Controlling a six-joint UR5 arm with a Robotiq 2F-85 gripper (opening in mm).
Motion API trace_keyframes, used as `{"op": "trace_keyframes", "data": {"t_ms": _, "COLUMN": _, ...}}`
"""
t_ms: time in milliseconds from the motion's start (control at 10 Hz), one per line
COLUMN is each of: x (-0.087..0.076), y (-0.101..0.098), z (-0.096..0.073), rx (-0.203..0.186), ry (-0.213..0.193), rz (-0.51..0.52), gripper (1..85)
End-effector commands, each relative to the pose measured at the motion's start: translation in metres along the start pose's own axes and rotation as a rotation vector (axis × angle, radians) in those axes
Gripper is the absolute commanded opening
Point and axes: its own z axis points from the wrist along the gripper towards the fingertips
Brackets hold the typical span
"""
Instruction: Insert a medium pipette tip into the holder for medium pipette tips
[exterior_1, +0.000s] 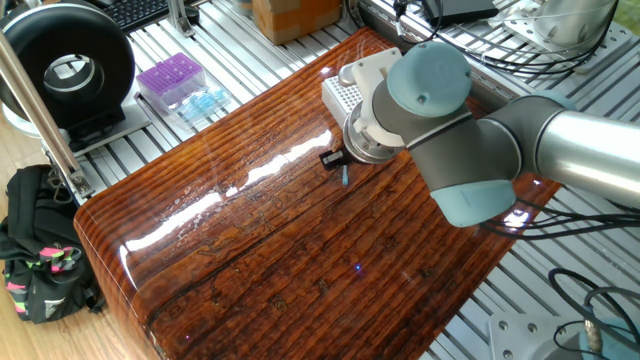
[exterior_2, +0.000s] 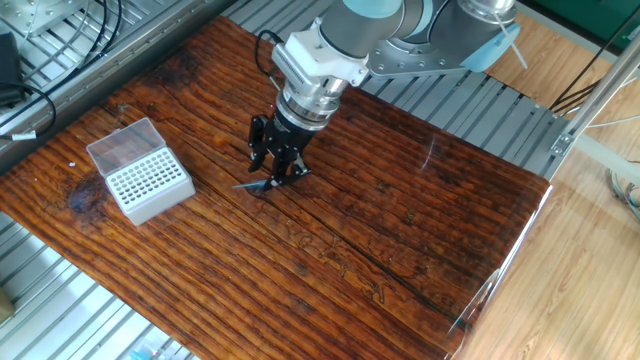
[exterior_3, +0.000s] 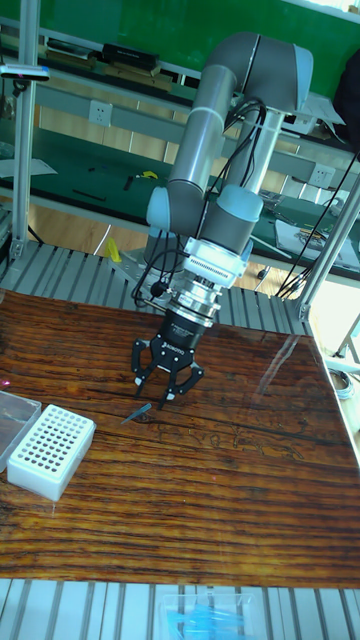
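Observation:
The medium pipette tip (exterior_2: 250, 185) lies flat on the wooden table, a thin teal cone pointing left; it also shows in the tall view (exterior_3: 138, 412) and as a small blue sliver (exterior_1: 345, 176). My gripper (exterior_2: 270, 176) hangs open just above the tip's thick end, fingers spread, with nothing held (exterior_3: 155, 392). In one fixed view the arm's wrist hides most of the gripper; only one black finger (exterior_1: 330, 158) shows. The holder for medium pipette tips (exterior_2: 148, 183), a white block with a hole grid and a clear lid, stands left of the gripper (exterior_3: 50, 450) and is partly hidden behind the wrist (exterior_1: 345, 95).
A purple tip box (exterior_1: 170, 78) and a heap of light-blue tips (exterior_1: 203, 102) sit on the slatted metal bench beyond the wooden board. A black round device (exterior_1: 70, 65) stands at the far left, and a black bag (exterior_1: 40, 250) lies on the floor.

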Motion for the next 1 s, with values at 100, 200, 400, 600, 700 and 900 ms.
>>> {"op": "trace_keyframes", "data": {"t_ms": 100, "x": -0.008, "y": -0.005, "z": 0.004, "rx": 0.008, "ry": -0.018, "rz": 0.018, "gripper": 43.0}}
{"op": "trace_keyframes", "data": {"t_ms": 200, "x": -0.007, "y": -0.004, "z": 0.004, "rx": 0.006, "ry": -0.017, "rz": 0.026, "gripper": 43.0}}
{"op": "trace_keyframes", "data": {"t_ms": 400, "x": -0.002, "y": 0.000, "z": 0.007, "rx": 0.003, "ry": -0.013, "rz": 0.042, "gripper": 43.0}}
{"op": "trace_keyframes", "data": {"t_ms": 600, "x": 0.005, "y": 0.002, "z": 0.006, "rx": 0.010, "ry": 0.006, "rz": 0.058, "gripper": 42.3}}
{"op": "trace_keyframes", "data": {"t_ms": 700, "x": 0.007, "y": 0.001, "z": 0.006, "rx": 0.014, "ry": 0.012, "rz": 0.063, "gripper": 41.7}}
{"op": "trace_keyframes", "data": {"t_ms": 900, "x": 0.008, "y": -0.002, "z": 0.007, "rx": 0.025, "ry": 0.015, "rz": 0.072, "gripper": 41.7}}
